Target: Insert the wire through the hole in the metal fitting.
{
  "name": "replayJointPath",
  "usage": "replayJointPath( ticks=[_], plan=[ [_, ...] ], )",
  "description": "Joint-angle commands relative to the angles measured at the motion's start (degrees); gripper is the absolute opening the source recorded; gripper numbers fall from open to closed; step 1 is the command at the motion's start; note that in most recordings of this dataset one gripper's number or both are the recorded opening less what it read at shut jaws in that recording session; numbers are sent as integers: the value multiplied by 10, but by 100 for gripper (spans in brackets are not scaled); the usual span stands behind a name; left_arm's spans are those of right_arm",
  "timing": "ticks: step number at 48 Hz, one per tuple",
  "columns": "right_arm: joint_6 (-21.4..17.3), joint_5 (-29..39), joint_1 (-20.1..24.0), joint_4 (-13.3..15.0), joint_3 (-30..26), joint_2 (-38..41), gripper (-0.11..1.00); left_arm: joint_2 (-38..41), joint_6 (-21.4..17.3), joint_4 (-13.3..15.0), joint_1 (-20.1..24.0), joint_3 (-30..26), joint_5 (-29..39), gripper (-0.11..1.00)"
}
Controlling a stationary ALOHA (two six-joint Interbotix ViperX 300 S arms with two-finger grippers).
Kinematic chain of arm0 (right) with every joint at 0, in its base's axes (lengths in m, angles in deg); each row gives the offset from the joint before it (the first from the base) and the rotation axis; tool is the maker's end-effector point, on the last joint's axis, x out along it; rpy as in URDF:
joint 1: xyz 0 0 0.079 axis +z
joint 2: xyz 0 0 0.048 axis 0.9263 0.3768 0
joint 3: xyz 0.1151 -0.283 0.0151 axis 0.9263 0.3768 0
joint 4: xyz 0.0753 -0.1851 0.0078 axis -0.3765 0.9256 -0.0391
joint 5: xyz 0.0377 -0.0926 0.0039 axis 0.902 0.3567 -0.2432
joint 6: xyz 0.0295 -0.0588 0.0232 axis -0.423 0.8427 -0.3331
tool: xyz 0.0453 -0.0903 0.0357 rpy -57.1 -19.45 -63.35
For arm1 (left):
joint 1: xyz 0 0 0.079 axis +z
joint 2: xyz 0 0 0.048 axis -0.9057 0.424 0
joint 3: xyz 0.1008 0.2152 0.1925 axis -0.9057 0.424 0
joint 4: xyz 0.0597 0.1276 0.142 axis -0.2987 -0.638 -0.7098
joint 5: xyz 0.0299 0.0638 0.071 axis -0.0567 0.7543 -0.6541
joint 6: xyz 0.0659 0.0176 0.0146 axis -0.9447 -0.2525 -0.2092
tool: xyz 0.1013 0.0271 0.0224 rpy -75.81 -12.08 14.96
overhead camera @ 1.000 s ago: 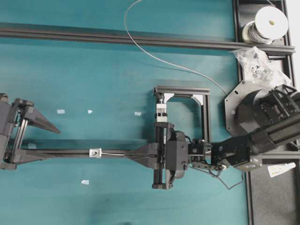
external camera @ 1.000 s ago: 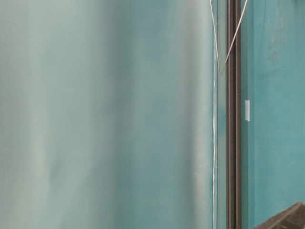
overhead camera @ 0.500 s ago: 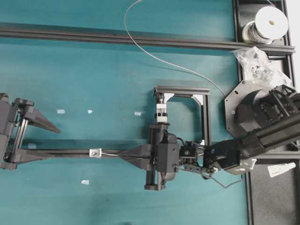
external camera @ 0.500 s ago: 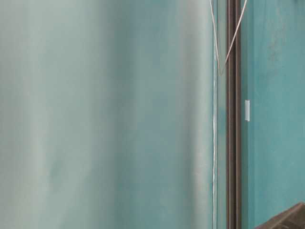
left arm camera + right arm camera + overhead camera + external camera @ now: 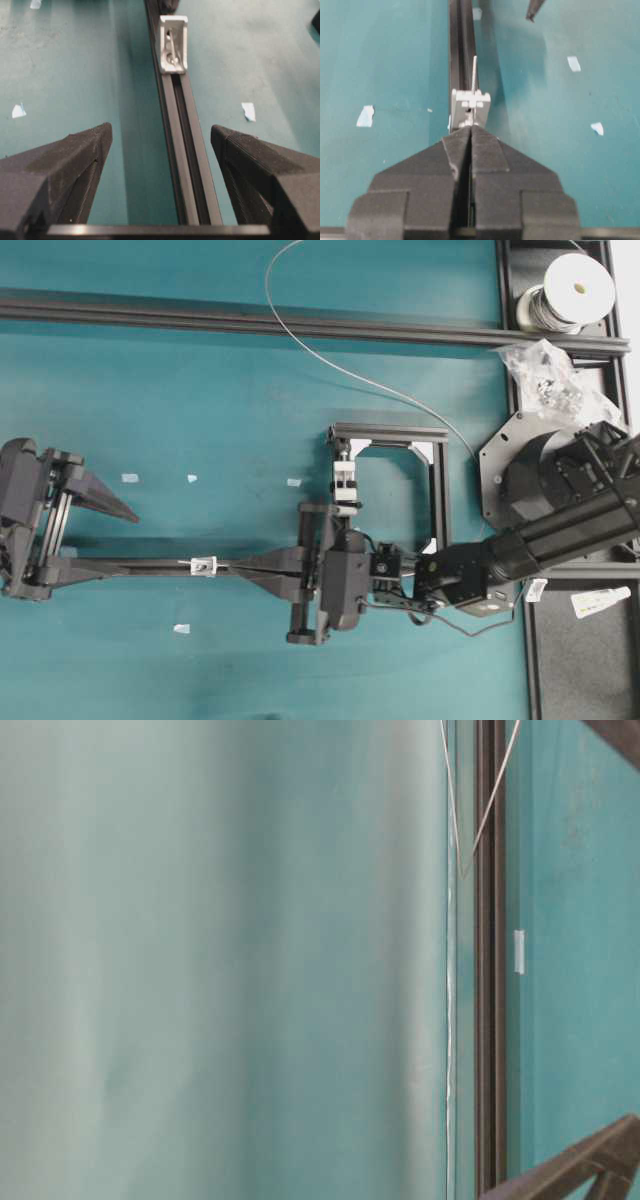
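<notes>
So over the last second the left gripper (image 5: 105, 540) has nudged right, fingers spread wide around the black rail (image 5: 181, 165). The metal fitting (image 5: 204, 565) sits on that rail. The right gripper (image 5: 245, 566), pinched shut on the wire (image 5: 474, 70), has slid left till its tips nearly touch the fitting, and the wire's end now pokes out beyond it. Looks threaded, I'd guess. Plenty of open mat either side, barely any gap at the tips.

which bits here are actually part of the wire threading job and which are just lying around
In the job:
- metal fitting on the black rail
- wire, its straight end at the fitting
- right gripper, shut on the wire
- left gripper, open

Lying about:
- wire spool
- plastic bag of parts
- white tape scraps
- white tube
</notes>
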Motion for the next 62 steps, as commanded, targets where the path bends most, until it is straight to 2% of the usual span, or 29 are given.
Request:
replayJointPath(
  ticks=[1, 17, 30, 43, 62],
  plan=[
    [-1, 4, -6, 12, -15, -7, -1, -4, 3, -2, 4, -14, 2, 87],
    [-1, 25, -20, 24, -31, 2, -1, 45, 6, -1, 10, -60, 30, 86],
    [-1, 27, -23, 24, -31, 2, -1, 53, 10, 1, 22, -91, 62, 86],
    [-2, 27, -23, 24, -29, 2, -1, 53, 56, 1, 31, -107, 97, 86],
    [-4, 28, -23, 24, -28, 2, -1, 46, 58, 1, 12, -122, 122, 82]
  ],
)
